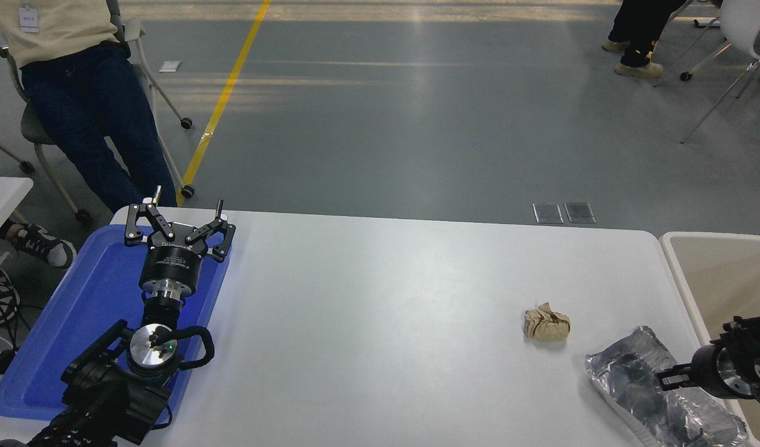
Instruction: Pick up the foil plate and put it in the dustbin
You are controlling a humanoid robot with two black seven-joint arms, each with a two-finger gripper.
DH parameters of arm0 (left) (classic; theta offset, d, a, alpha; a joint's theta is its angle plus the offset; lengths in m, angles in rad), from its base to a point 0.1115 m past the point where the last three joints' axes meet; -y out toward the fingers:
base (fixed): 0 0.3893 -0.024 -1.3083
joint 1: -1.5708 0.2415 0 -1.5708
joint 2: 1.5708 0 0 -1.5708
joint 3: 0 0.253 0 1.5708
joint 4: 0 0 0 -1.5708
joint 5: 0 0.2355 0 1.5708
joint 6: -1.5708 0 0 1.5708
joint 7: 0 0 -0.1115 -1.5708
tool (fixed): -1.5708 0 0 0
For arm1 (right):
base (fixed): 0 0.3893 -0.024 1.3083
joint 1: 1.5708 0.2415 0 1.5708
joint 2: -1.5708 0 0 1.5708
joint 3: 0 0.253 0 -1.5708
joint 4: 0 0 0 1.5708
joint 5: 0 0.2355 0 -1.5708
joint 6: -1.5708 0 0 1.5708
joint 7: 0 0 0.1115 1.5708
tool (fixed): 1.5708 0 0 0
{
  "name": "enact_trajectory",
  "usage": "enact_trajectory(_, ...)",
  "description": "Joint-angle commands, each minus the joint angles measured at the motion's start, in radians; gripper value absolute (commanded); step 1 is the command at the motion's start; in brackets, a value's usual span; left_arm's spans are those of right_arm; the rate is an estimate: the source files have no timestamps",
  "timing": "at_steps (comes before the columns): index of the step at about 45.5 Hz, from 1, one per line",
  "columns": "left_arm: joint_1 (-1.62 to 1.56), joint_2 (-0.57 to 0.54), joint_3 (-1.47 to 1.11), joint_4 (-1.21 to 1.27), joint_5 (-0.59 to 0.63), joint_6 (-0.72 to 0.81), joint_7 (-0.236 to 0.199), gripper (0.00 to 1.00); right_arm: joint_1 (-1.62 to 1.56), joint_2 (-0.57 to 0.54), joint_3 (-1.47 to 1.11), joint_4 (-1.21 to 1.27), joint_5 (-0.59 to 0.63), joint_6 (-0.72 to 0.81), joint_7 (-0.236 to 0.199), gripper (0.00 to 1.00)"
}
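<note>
Paper ball [546, 325] lies near foil plate [653, 391], beside dustbin [715, 279].

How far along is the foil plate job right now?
Nothing is done: the foil plate lies on the table, not in the dustbin. The right gripper is over its near end; its fingers are closing on the plate. Lift and drop remain. The left gripper is parked.

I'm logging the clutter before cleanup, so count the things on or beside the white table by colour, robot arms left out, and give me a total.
Silver: 1, the foil plate
Brown: 1, the crumpled paper ball
Blue: 1, the flat tray
Beige: 1, the dustbin beside the table's right end
Total: 4
</note>
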Motion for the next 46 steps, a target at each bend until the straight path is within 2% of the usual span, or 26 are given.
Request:
enact_trajectory(1, 0.000, 0.000, 0.000, 0.000, 0.001, 0.000, 0.000, 1.00, 0.000, -0.001, -0.003, 0.000, -0.002, -0.004, -0.003, 0.00)
enact_trajectory(16, 0.000, 0.000, 0.000, 0.000, 0.001, -0.002, 0.000, 1.00, 0.026, -0.031, -0.003, 0.038, 0.001, -0.004, 0.001, 0.00)
enact_trajectory(34, 0.000, 0.001, 0.000, 0.000, 0.001, -0.003, 0.000, 1.00, 0.180, -0.224, -0.003, 0.295, 0.012, 0.026, -0.003, 0.00)
enact_trajectory(46, 0.000, 0.001, 0.000, 0.000, 0.001, -0.003, 0.000, 1.00, 0.365, -0.297, -0.060, 0.408, 0.021, 0.091, -0.008, 0.00)
